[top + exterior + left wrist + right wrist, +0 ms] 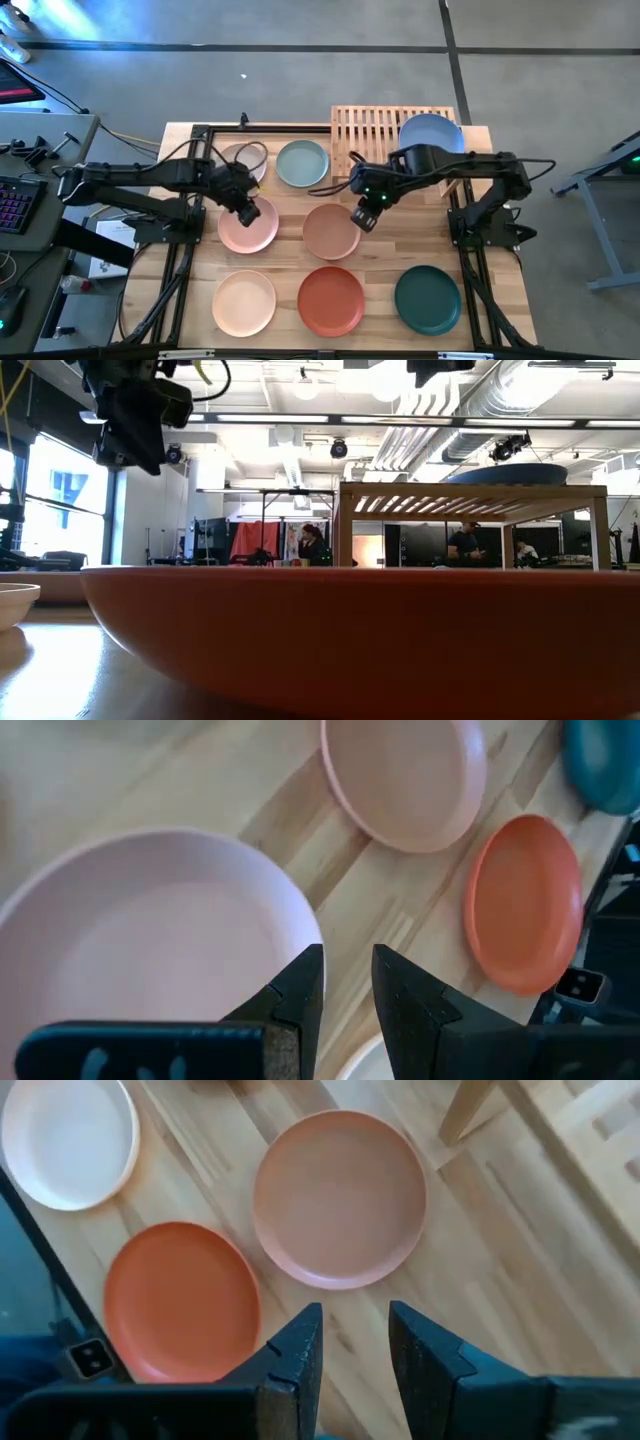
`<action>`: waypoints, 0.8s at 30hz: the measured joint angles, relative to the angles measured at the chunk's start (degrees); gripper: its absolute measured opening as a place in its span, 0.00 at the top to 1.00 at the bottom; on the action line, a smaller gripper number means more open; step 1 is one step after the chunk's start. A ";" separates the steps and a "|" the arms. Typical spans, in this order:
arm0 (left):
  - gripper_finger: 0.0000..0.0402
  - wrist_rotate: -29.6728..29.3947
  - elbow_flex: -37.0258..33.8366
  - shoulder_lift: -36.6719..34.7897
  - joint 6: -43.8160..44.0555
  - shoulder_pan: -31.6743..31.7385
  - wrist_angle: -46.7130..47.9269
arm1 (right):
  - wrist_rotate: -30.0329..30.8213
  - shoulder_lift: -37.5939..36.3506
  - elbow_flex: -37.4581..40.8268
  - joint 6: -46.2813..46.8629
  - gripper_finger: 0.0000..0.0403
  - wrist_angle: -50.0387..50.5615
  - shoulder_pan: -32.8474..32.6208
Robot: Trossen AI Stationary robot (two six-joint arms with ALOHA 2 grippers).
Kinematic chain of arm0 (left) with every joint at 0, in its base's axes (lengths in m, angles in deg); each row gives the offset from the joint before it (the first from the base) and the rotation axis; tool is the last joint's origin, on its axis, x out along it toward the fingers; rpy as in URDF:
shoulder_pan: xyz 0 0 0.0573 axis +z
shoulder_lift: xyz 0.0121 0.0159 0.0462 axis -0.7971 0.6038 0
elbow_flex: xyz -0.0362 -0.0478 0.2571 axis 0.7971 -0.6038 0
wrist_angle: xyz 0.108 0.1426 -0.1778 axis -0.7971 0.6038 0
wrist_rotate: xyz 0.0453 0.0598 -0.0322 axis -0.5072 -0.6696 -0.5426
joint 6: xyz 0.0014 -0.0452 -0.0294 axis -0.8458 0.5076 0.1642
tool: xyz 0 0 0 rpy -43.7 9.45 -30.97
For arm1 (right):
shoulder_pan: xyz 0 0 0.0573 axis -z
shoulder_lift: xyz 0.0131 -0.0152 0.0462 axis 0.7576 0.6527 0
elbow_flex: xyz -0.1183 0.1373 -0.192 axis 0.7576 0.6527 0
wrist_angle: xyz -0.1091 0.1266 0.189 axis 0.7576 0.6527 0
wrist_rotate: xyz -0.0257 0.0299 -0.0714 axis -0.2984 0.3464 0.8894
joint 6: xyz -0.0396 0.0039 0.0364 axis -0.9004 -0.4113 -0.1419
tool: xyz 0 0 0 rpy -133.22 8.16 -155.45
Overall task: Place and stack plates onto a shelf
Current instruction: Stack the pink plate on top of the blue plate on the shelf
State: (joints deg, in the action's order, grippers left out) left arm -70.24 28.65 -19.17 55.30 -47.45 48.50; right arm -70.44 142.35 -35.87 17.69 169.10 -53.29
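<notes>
The wooden table (500, 300) carries most of the set, and the slatted shelf (370, 135) stands at its far edge with only the blue plate (432, 133) resting on its right half. On the tabletop lie the off-white plate (235, 158), largely hidden behind the left arm, the pale sage plate (302, 163), the pink plate (247, 228), the tan-pink plate (330, 231), the peach plate (243, 302), the orange-red plate (331, 300) and the dark green plate (427, 298). So one plate is shelved and seven wait; the step in hand looks like picking the next ones. The left gripper (247, 211) hovers over the pink plate, fingers (300, 990) slightly spread, holding nothing. The right gripper (362, 217) hovers just beside the tan-pink plate's right edge, fingers (300, 1345) also parted and empty. Each next needs to descend so its fingers straddle a rim, then pinch it.
</notes>
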 joint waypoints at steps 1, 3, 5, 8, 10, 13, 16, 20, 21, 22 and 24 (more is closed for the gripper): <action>0.81 0.00 0.00 0.98 0.94 -0.56 0.06 | -0.01 0.00 0.00 -0.95 0.77 -0.04 0.46; 0.81 -0.02 0.00 2.88 2.72 -1.62 -0.07 | 0.27 0.00 0.00 -1.80 0.77 -0.13 1.59; 0.81 -0.21 0.00 4.88 4.56 -2.57 -0.25 | 1.67 0.00 0.00 -3.21 0.77 -0.13 2.63; 0.81 -1.16 0.00 8.06 7.23 -3.82 -0.27 | 3.35 -0.01 0.00 -5.37 0.77 -0.13 4.18; 0.81 -1.64 0.00 10.21 8.78 -4.52 -0.29 | 4.43 0.00 0.00 -6.92 0.77 -0.13 5.12; 0.81 -1.77 0.00 13.25 11.33 -5.52 -0.76 | 5.42 -0.02 0.00 -8.76 0.77 -0.13 6.47; 0.81 -1.77 0.00 15.88 13.02 -6.61 -0.99 | 5.54 -0.02 0.00 -10.00 0.77 -0.12 7.60; 0.81 -1.77 0.00 18.83 13.46 -7.81 -3.42 | 5.53 -0.02 0.00 -12.01 0.77 -0.11 8.55; 0.81 -1.77 0.00 19.45 14.06 -8.08 -4.52 | 5.53 -0.02 0.00 -12.48 0.77 -0.11 8.71; 0.81 -1.79 0.00 20.00 14.47 -8.33 -5.36 | 5.52 -0.02 0.00 -13.00 0.77 -0.09 8.93; 0.81 -1.79 0.00 21.22 14.60 -8.83 -7.03 | 5.55 -0.02 0.00 -13.70 0.77 -0.02 8.95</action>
State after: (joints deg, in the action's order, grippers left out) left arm -72.03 28.65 2.05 69.90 -56.27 41.48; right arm -64.89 142.33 -35.87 3.99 169.07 -44.35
